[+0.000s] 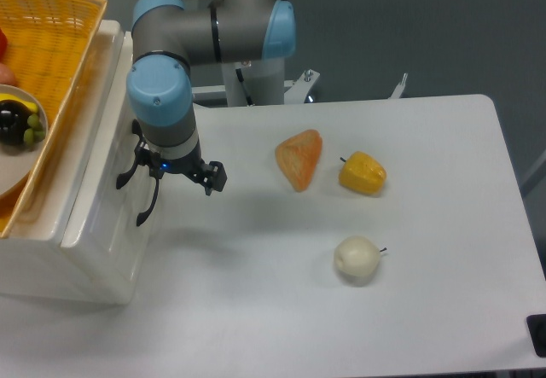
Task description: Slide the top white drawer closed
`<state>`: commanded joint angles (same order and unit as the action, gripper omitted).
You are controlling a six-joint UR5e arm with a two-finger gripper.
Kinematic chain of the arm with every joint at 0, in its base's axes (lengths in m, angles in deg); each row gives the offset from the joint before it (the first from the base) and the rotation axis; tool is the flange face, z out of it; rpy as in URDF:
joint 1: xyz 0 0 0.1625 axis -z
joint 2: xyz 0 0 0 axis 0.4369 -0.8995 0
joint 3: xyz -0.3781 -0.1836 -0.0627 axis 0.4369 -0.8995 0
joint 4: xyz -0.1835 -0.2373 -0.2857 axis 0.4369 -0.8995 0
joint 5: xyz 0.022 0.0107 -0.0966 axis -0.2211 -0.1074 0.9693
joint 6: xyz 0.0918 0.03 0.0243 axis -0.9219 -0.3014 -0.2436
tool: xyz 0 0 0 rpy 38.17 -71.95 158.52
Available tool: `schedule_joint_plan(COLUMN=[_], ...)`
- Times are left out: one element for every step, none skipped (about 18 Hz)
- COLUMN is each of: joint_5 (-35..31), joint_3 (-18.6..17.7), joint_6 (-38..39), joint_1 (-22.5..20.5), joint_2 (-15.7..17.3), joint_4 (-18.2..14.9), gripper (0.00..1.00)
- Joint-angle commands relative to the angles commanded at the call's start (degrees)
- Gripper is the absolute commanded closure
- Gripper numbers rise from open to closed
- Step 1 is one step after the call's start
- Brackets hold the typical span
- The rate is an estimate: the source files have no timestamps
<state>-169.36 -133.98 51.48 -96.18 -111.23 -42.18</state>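
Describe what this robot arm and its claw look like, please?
The arm is made of silver-grey tubes linked by rounded joints with light blue caps. At its end sits a small black gripper with two fingers; a tiny blue light glows on it. A loose black cable shows behind the arm.

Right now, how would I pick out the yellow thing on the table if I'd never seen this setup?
Start at the white table, right of the cabinet. Three food items lie there: an orange wedge, a round whitish fruit, and the yellow pepper. The pepper is farthest right, beside the wedge, the only yellow one.
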Motion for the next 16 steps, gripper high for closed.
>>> schedule_joint_plan(joint_5=[-0.1,-0.1,-0.1,0.0,0.0,0.0,0.1,0.1,0.1,0.0,-0.1,-0.2,-0.2,-0.2,-0.2,-0.1], joint_3=[0.0,0.0,0.0,0.0,0.2,0.2,0.2,0.2,0.2,0.2,0.2,0.2,0.0,0.0,0.0,0.0], joint_6=[0.0,0.0,0.0,0.0,0.0,0.0,0.0,0.0,0.0,-0.2,-0.2,-0.3,-0.4,-0.5,-0.8,-1.0], joint_1=[0.0,0.0,0.0,0.0,0.0,0.0,0.1,0.1,0.1,0.1,0.1,0.0,-0.3,-0.8,-1.7,-3.4], joint_2=[-0.1,-0.1,0.0,0.1,0.1,0.2,0.2,0.2,0.2,0.1,0.0,-0.1,-0.1,-0.2,-0.2,-0.1], joint_4=[0.0,0.0,0.0,0.0,0.0,0.0,0.0,0.0,0.0,0.0,0.0,0.0,0.1,0.1,0.1,0.2], gripper=[0.00,0.00,0.00,0.00,0.00,0.00,0.00,0.00,0.00,0.00,0.00,0.00,0.00,0.00,0.00,0.00])
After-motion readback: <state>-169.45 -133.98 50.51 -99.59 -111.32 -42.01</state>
